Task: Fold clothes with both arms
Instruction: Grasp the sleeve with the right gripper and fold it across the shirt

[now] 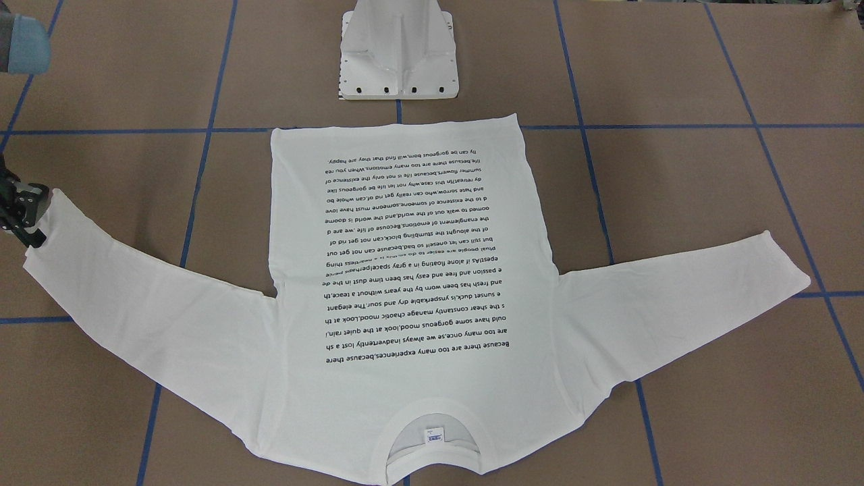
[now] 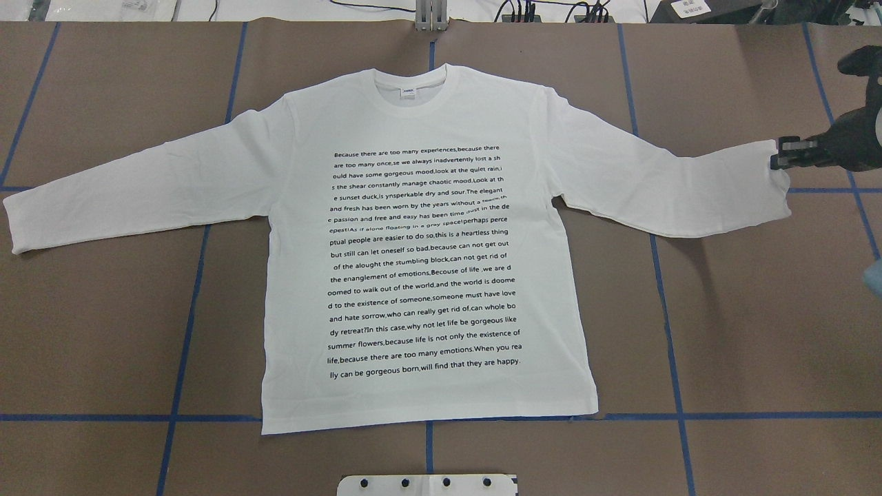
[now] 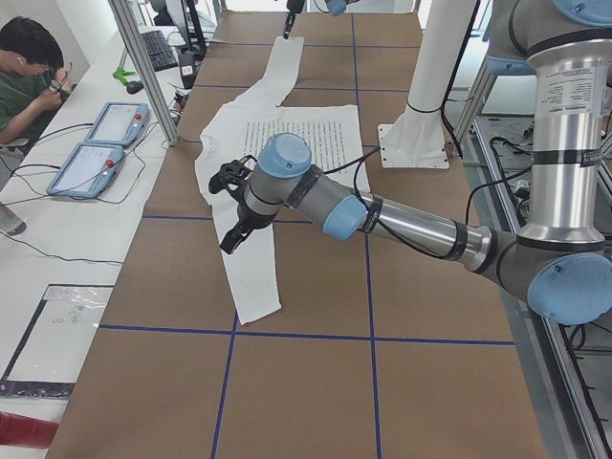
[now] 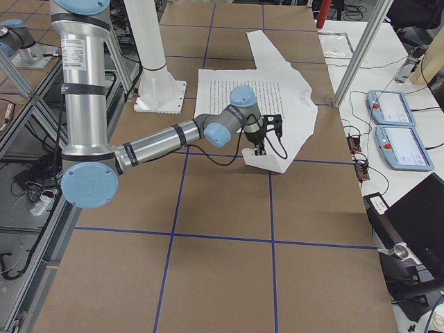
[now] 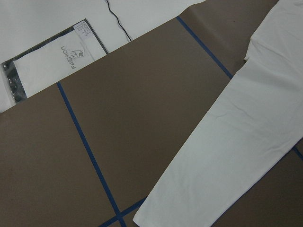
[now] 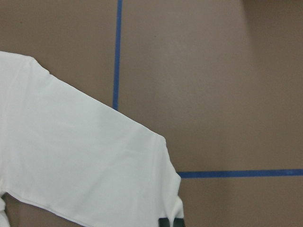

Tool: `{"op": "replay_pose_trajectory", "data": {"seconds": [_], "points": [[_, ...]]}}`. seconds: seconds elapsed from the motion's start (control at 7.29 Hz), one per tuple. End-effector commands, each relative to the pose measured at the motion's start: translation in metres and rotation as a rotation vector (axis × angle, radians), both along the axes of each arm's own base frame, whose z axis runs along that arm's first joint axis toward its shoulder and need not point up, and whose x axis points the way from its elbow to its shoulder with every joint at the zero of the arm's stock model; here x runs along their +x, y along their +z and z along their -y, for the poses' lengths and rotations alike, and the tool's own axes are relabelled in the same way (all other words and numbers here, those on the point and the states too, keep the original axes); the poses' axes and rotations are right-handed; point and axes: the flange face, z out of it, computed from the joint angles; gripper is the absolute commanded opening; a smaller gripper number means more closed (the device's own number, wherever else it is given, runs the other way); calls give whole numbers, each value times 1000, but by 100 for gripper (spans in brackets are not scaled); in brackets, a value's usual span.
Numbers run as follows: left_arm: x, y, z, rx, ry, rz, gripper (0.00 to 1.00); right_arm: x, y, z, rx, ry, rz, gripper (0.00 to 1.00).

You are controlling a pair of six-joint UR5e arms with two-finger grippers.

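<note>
Fabric judged light and limp: the white T-shirt (image 2: 427,275) lay mostly flat on the table (image 2: 758,344), best taken at a cuff (image 2: 777,196). Right gripper (image 2: 783,153) sat at that cuff and left gripper (image 3: 232,225) hovered. The right one was closed; we could not tell the left one's closure.

The table (image 2: 758,310) is covered in brown paper, marked into squares by blue tape lines (image 2: 672,344). A white long-sleeved T-shirt (image 2: 420,241) lies mostly flat on it, printed side up, with both sleeves spread out and one cuff lifted. That cuff is in the jaws of the right arm (image 4: 152,146). The other sleeve lies below the jaws of the left arm (image 3: 411,225). A white pedestal (image 1: 398,61) stands on the table just past the hem, well apart from both sets of jaws.
</note>
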Motion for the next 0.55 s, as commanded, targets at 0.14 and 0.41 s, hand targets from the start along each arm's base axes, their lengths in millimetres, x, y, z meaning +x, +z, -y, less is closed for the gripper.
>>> {"op": "replay_pose_trajectory", "data": {"seconds": [0.14, 0.41], "points": [[0, 20, -8, -51, -6, 1, 100, -98, -190, 42, 42, -30, -71, 0], [-2, 23, -24, -48, -3, -2, 100, -148, -253, 43, 44, 6, -5, 0]]}}
